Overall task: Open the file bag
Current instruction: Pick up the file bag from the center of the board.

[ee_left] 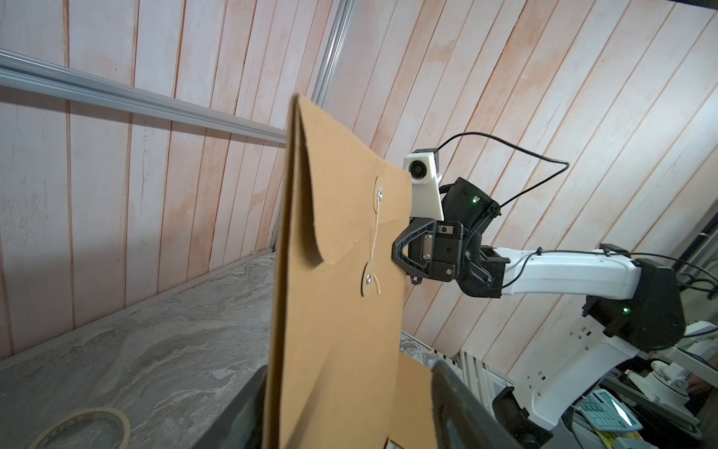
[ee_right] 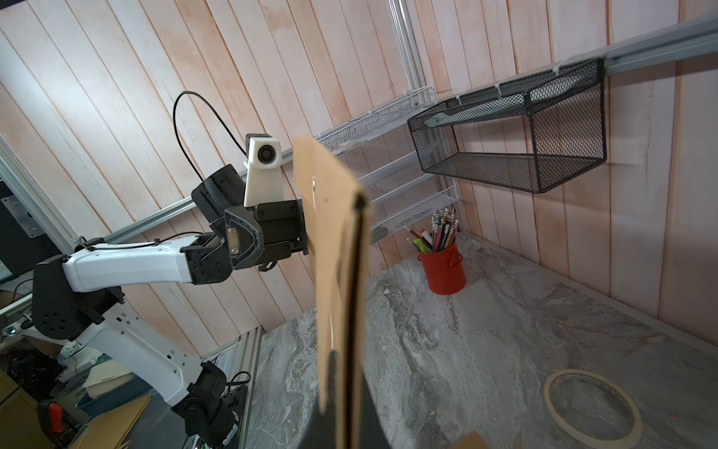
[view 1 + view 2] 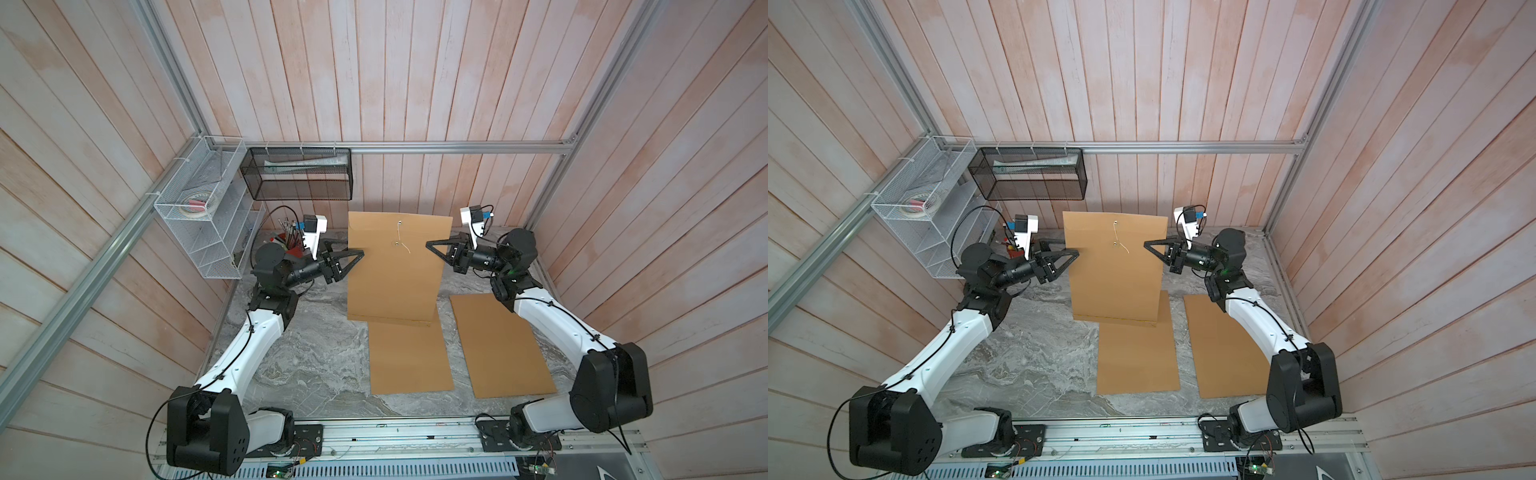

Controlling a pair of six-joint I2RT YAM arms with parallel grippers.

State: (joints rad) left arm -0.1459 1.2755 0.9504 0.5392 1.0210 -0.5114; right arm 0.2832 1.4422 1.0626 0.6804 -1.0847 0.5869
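Pinching the right edge of the file bag (image 3: 395, 286), the right gripper (image 3: 429, 245) holds it upright, long axis vertical, over the table (image 3: 316, 365) toward its far edge. The left gripper (image 3: 360, 253) stands spread astride the opposite edge. Brown flap (image 1: 311, 202) down, string (image 1: 373, 237) looped between both buttons (image 1: 369, 278), midway between the pincers.

We note red cup (image 2: 443, 272) of pencils near corner, tape roll (image 2: 571, 374) flat on table (image 2: 505, 330); black basket (image 2: 505, 171), white rack (image 3: 199, 232) on walls.
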